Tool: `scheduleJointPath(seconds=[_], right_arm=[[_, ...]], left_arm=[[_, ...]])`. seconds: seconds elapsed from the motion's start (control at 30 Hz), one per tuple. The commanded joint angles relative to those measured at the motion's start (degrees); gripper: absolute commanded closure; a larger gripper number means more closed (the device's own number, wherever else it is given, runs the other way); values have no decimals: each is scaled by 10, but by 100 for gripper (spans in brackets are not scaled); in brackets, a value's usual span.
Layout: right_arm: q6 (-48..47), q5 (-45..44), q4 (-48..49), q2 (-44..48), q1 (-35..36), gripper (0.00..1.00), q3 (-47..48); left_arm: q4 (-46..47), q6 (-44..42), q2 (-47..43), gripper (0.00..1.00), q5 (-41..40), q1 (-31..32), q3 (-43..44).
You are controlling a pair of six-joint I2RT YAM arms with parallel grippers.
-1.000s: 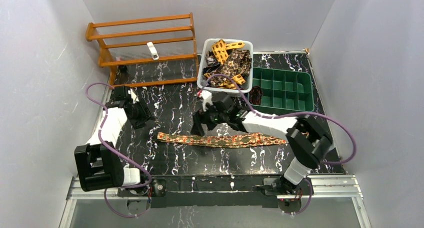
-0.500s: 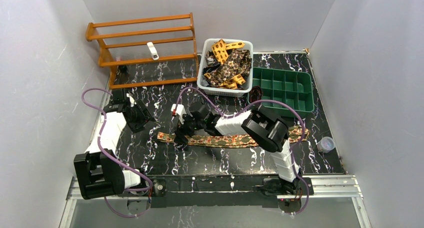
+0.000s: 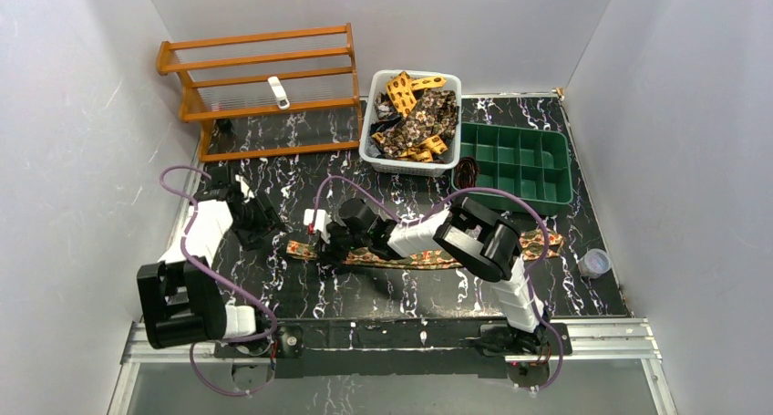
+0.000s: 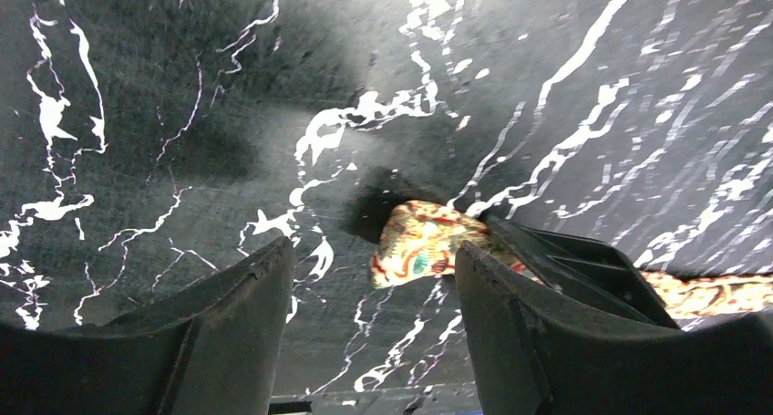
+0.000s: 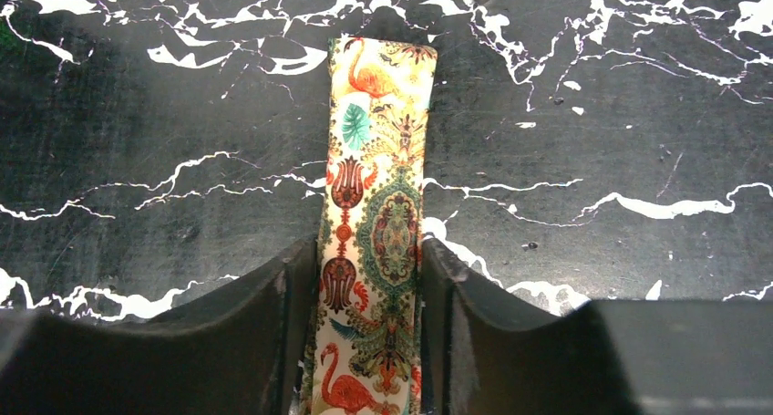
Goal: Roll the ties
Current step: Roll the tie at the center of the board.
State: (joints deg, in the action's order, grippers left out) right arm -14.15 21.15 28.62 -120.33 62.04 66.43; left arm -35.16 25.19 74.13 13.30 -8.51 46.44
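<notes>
A long patterned tie [image 3: 428, 258] lies flat across the black marble table, its narrow end to the left. My right gripper [image 3: 324, 245] sits low over that narrow end. In the right wrist view its jaws [image 5: 369, 251] press against both edges of the tie [image 5: 383, 160], which runs flat between them with a flamingo print. My left gripper [image 3: 264, 229] stands open just left of the tie's tip. In the left wrist view its fingers [image 4: 374, 249] are wide apart. The tie's tip [image 4: 419, 242] shows between them, close to the right finger.
A white basket [image 3: 369, 134] holding more ties [image 3: 415, 114] stands at the back. Beside it to the right is a green compartment tray [image 3: 515, 164]. A wooden rack [image 3: 260, 77] is at the back left, and a small clear cup [image 3: 592, 263] at the right edge.
My right arm swung left along the tie to its narrow end and its jaws closed in on the tie's edges. My left gripper shifted slightly toward the tie's tip.
</notes>
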Motion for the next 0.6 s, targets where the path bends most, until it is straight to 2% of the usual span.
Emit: scheduleJointPath(seconds=[0.0,0.13,0.23,0.27,0.33,0.4,0.47,0.57], right_arm=[[-43,-33,-8,3,-1,50,-36],[-45,-7,-17,16,-1,54,-36],[-42,1,-19,22,-1,50,-32],[-40,7,-21,26,-1,46,-29],[-31,13,-26,36,-1,29,-22],[-12,9,-29,56,-1,22,-10],[4,-24,-30,88,-1,16,-3],[47,-130,-14,145,-1,6,-18]], left_arm=[[-53,-56,47,38,7,-4,16],[-41,-72,66,38,60,-4,10],[-44,-80,71,37,75,-4,8],[-47,-82,70,37,72,-4,8],[-45,-77,62,36,66,-4,6],[-42,-69,50,35,56,-4,7],[-36,-65,37,34,51,-4,12],[-26,-64,12,33,54,-4,16]])
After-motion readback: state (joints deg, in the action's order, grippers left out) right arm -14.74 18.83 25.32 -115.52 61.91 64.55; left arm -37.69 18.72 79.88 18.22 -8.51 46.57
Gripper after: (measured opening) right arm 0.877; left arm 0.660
